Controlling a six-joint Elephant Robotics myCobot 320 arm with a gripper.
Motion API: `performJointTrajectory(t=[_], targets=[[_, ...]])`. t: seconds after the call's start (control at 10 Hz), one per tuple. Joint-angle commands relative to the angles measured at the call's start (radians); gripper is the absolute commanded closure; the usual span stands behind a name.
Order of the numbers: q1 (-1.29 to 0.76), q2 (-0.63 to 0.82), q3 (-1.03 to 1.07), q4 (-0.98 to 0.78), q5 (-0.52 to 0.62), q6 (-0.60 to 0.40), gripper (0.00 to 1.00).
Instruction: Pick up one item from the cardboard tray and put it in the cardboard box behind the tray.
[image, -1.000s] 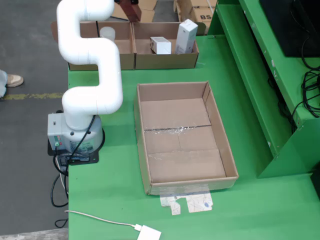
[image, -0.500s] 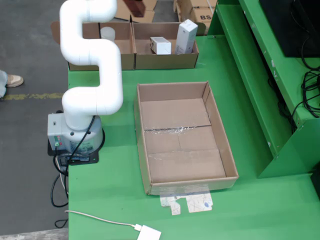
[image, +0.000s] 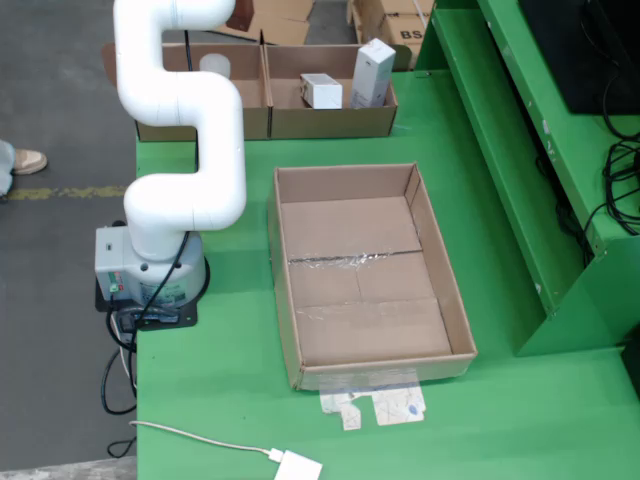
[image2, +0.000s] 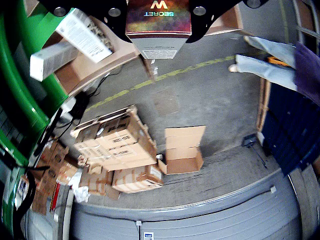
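Dark carton (image2: 158, 22) printed "SECRET", clamped between the fingers (image2: 158, 31) in the wrist view, raised above concrete floor (image2: 210, 95). White cartons (image: 322, 91) and (image: 372, 72) standing in the cardboard tray (image: 330, 122) at the far edge of the green desk (image: 230, 330). Large open cardboard box (image: 365, 275) empty at desk centre. White arm (image: 185, 130) at left.

In the fixed view we lose the white robot arm (image: 180, 110) at the top edge, so its jaws are out of sight there. In the gripper view the dark printed carton (image2: 158, 25) is cut off by the top edge, and we cannot read the small print on the stacked brown cardboard boxes (image2: 117, 147).
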Motion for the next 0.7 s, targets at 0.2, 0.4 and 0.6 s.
performJointTrajectory(t=[0.2,0.4,0.6], targets=[[0.192,0.508,0.031,-0.983,-0.005,0.290,1.00],[0.155,0.494,0.031,-0.986,0.016,0.268,1.00],[0.155,0.494,0.031,-0.986,0.016,0.268,1.00]])
